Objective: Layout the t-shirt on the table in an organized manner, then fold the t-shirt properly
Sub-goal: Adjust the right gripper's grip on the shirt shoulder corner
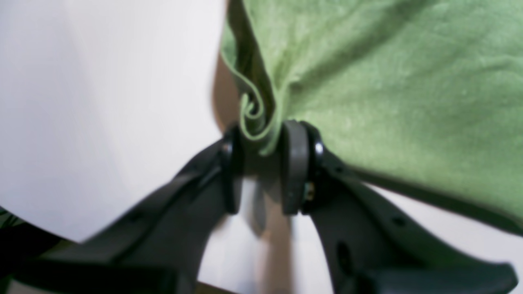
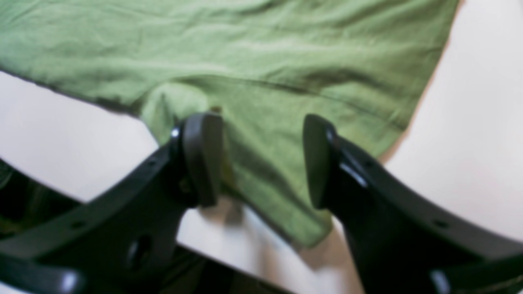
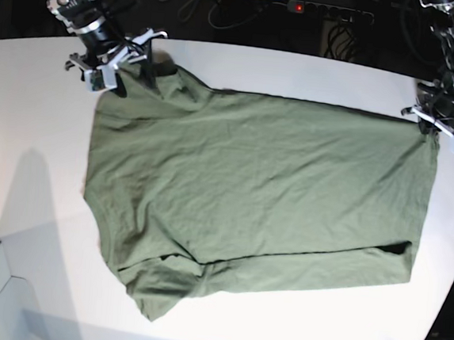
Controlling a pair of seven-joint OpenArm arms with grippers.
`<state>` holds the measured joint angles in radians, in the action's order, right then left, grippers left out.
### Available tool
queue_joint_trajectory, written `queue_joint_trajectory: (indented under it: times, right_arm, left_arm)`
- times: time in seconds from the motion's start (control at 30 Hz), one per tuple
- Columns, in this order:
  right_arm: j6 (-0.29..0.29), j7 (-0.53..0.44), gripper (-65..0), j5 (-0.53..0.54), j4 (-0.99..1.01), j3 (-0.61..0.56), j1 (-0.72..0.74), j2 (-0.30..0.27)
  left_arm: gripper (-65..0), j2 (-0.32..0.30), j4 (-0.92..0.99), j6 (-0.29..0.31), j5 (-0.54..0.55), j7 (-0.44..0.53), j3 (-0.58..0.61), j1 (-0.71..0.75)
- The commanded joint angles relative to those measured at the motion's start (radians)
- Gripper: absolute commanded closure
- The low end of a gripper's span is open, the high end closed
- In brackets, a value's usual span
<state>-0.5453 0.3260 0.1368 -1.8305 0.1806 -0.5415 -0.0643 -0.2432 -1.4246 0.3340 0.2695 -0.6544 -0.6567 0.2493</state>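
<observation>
T-shirt (image 3: 256, 196), olive green, spread mostly flat across middle of white table (image 3: 26, 105), long axis running left-right in base view. Fabric wrinkly, w/ shallow creases over the body. One sleeve bunched and folded at near-left edge; another sleeve sticking out at far-left corner. Right edge straight, near the table's right side; small fold at near-right corner.

Left gripper (image 1: 261, 143), at far-right corner of shirt in base view: fingers (image 1: 294, 167) pressed close together, pinching a rolled-up bit of shirt edge. In left wrist view, green cloth (image 1: 388, 90) fans out from the pinch up and to the right, lifted slightly off the table (image 1: 102, 102), shadow beneath.

Right gripper (image 2: 261, 159), at far-left corner of shirt in base view: fingers (image 2: 204, 159) spread apart, straddling the sleeve corner w/o clamping it. In right wrist view, cloth (image 2: 245, 61) lies between and beyond the two pads; one pad sits touching or just beside the fabric, cannot tell which; other pad apart from it. White table (image 2: 470, 143) visible on both sides of the sleeve.
</observation>
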Motion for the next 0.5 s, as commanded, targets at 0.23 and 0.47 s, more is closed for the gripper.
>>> queue_joint_trajectory:
  times: [0.23, 0.47]
  right_arm:
    - [-0.005, -0.021, -35.9, 0.005, 0.102, 0.006, 0.016, -0.007]
    - [-0.006, -0.021, -31.4, 0.005, 0.186, -0.002, 0.027, -0.035]
  left_arm:
    - [-15.0, -0.009, -0.008, -0.006, -0.006, -0.006, -0.004, -0.001]
    - [-14.9, -0.011, -0.008, -0.006, -0.006, -0.005, -0.004, -0.001]
